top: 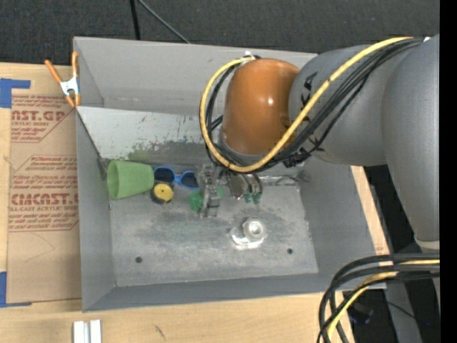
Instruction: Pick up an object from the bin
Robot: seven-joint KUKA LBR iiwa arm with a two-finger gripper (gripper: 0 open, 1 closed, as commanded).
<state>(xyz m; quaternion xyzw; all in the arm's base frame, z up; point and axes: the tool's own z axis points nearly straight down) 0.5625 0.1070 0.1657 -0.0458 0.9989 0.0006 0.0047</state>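
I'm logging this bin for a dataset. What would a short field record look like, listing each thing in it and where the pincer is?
bin: grey metal
cup: green, on its side, at the left
blue piece: just right of the cup, near the back wall
yellow piece: small, in front of the blue piece
green piece: small, close beside the pincer
clear round piece: alone, nearer the front
pincer: low over the middle of the floor

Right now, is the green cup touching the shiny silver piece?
Apart. The camera view shows the green cup at left, the shiny silver piece nearer the middle, bare bin floor between them.
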